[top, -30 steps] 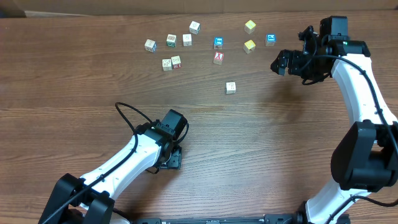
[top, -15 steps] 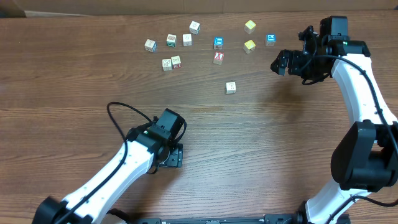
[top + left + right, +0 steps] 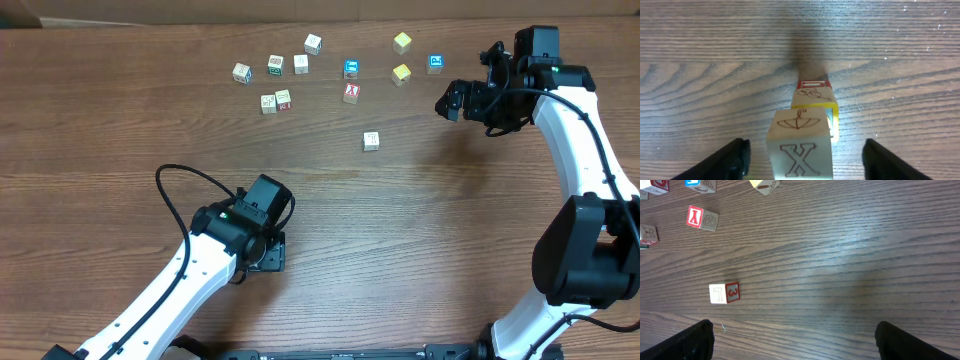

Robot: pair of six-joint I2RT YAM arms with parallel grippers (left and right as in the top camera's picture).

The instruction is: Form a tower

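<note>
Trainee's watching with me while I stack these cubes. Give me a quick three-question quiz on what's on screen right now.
1. True or false: the left gripper has its fingers clamped on the tower.
2. Which letter shows on the tower's top cube in the left wrist view? A) X B) T C) B
3. What does the right gripper hold?

Key:
1. False; the fingers stand apart on either side, not touching it.
2. A.
3. Nothing; it is open over the table.

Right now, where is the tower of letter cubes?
In the left wrist view, the tower stands bottom centre between the left gripper's open fingers, touching neither; overhead, that gripper hides it.
</note>
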